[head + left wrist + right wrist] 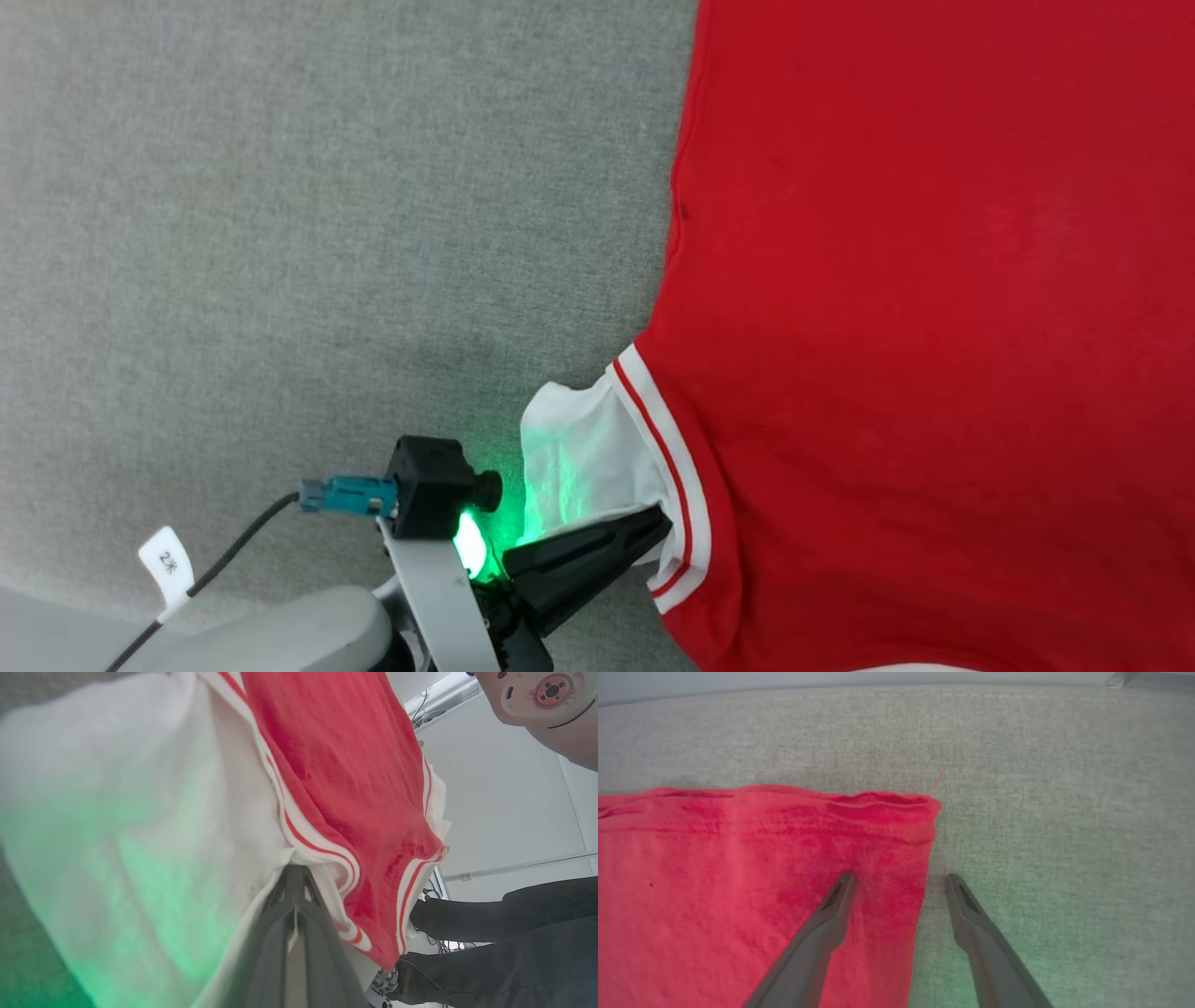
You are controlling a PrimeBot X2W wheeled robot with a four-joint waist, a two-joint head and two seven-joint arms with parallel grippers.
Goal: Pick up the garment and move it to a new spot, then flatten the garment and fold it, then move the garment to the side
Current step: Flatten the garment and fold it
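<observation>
- Grey woven cloth is seen covering the desk (pixel 280 233), with bare surface to the left of the garment (pixel 934 327).
- At the lower left of the head view, a tagged cable (pixel 166 560) and a green lamp (pixel 470 546) are seen at the wrist of the left arm.
- The left pincer (pixel 644 527) is closed on the white sleeve (pixel 579 448). In the left wrist view a sliver of white cloth is seen nipped between its fingers (pixel 317 933).
- The sleeve is bunched just left of the striped trim (pixel 667 448) and has not yet been smoothed.
- The red body of the garment is spread nearly flat across the right of the desk, so the step in hand is judged to be flattening.
- The sleeve should be drawn outward and low, away from the body, until the trim lies straight. A high lift would likely drag the flat body out of shape.
- The right pincer (pixel 900 882) is held wide apart astride the garment's side edge near the hem corner (pixel 924 807), with one finger over red cloth and the other over bare desk. Contact with the cloth cannot be told.
- Both layers of the edge should be gathered before that pincer is closed. Tension should then be shared evenly between sleeve and hem, so that no diagonal crease is pulled in.
</observation>
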